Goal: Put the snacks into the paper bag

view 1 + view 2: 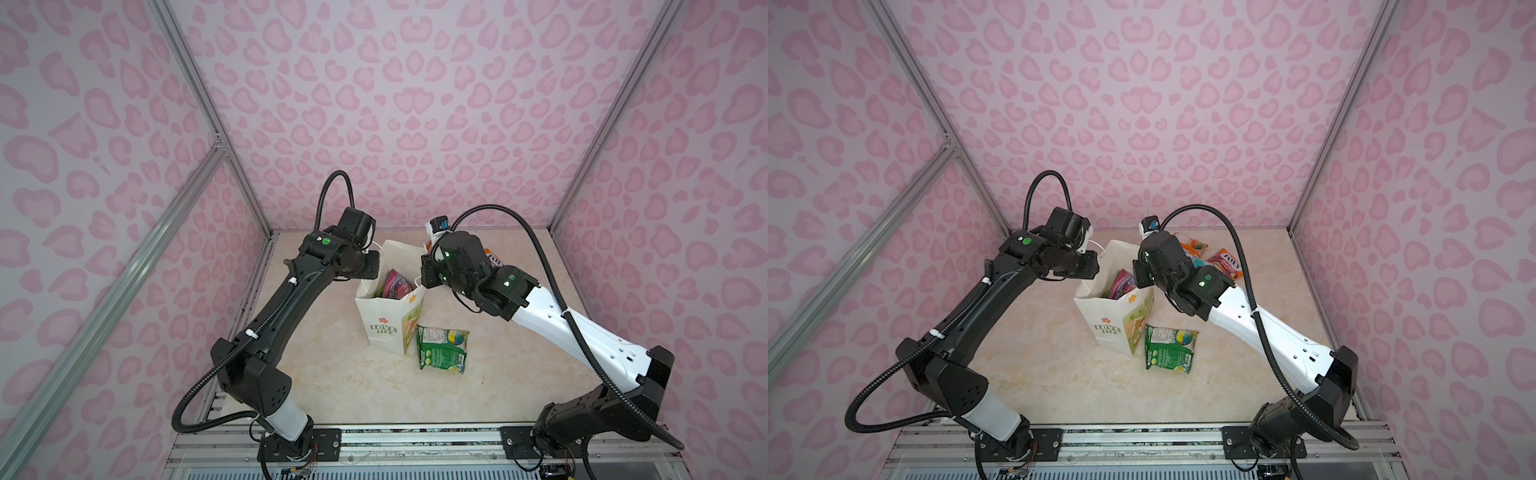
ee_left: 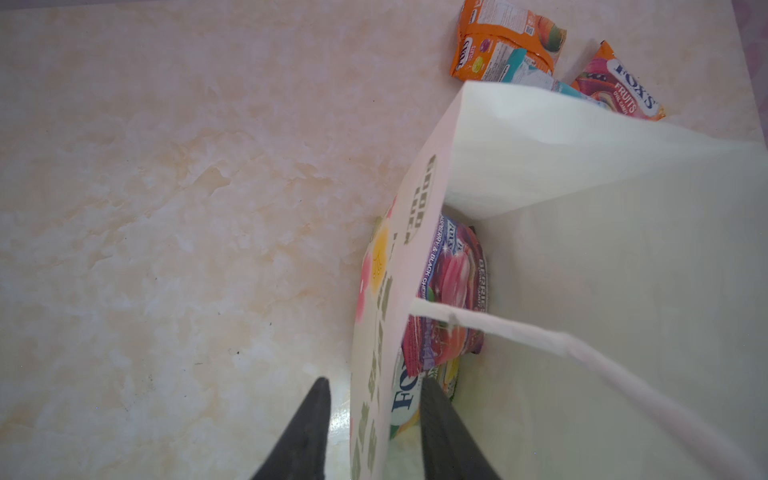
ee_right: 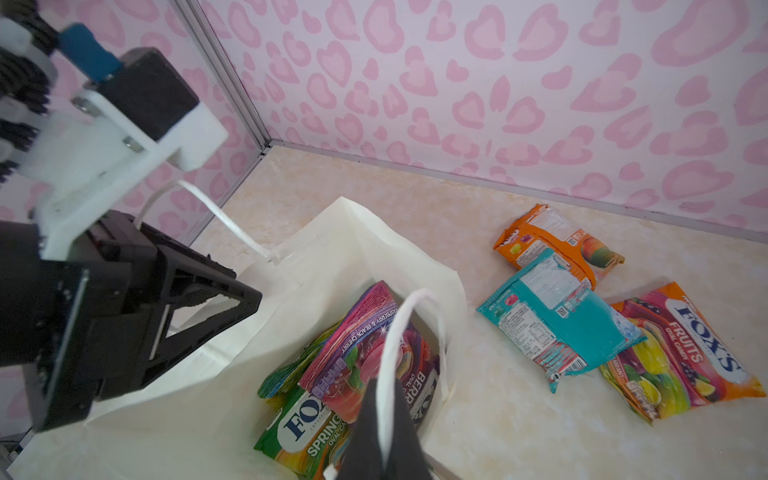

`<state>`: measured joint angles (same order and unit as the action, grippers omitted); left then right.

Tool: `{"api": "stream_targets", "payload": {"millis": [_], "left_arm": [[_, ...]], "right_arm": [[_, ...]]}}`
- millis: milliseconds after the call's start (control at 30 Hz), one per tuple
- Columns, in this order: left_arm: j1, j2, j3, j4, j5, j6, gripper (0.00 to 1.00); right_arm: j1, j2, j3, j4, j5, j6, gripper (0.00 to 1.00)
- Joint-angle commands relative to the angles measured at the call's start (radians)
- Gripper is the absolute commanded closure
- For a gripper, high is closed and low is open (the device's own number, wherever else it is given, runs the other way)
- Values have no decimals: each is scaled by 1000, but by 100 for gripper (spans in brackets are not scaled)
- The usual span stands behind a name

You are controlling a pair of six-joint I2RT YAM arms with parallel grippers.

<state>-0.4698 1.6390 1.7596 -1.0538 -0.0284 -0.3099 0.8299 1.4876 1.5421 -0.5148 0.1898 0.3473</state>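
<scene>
White cord handle (image 3: 392, 332) pinched by right tool (image 3: 382, 388) shows only at its wrist; left tool (image 2: 376, 382) gapes astride paper bag (image 2: 582, 166) wall.

Robot lab test cell, by the looks of it. The booth walls (image 1: 415, 104) are flat panels w/ a pink heart-blotch print, held by bare aluminium profiles (image 1: 188, 62) at the corners. A marble-look tabletop (image 1: 353, 386) fills the booth floor. Two robot arms, left arm (image 1: 266, 316) & right arm (image 1: 582, 328), are bolted on black plates to a metal rail (image 1: 415, 436) along the front edge, w/ green status LEDs (image 1: 325, 240) lit on the joints. On the top: a paper bag (image 1: 384, 324) & snacks (image 1: 442, 347).
</scene>
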Motion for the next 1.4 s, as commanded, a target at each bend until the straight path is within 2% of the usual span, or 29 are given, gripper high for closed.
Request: {"api": "stream_targets", "payload": {"millis": [0,167,500,633,767,867,967,1067,1167,1267,1367], "left_arm": [[-1,8,7,-32,-24,2,75],[-2,8,4,-44,-52,-29,96],[-2,-78,-81,7,-92,-110,97],[-2,-122,-136,47,-56,-119,97],[-1,-148,-180,85,-41,-114,97],[-1,-164,-209,106,-35,-111,97],[0,-181,-235,127,-17,-109,97],[12,-194,-245,135,14,-107,97],[31,-210,-260,149,39,-110,97],[58,-218,-276,163,70,-115,97],[76,-222,-283,166,87,-118,97]], "right_arm": [[-2,2,-4,19,-7,-3,100],[-8,15,9,18,-20,-11,100],[-21,99,117,35,-91,-50,98],[-23,116,135,38,-110,-41,83],[-34,98,139,17,-122,-22,52],[-42,17,93,9,-91,-18,26],[-60,-79,33,-7,-78,-10,10],[-99,-188,-37,-57,-62,11,3],[-173,-278,-139,-112,-77,44,2],[-269,-355,-253,-140,-156,90,2],[-319,-417,-364,-139,-199,129,2]]}}
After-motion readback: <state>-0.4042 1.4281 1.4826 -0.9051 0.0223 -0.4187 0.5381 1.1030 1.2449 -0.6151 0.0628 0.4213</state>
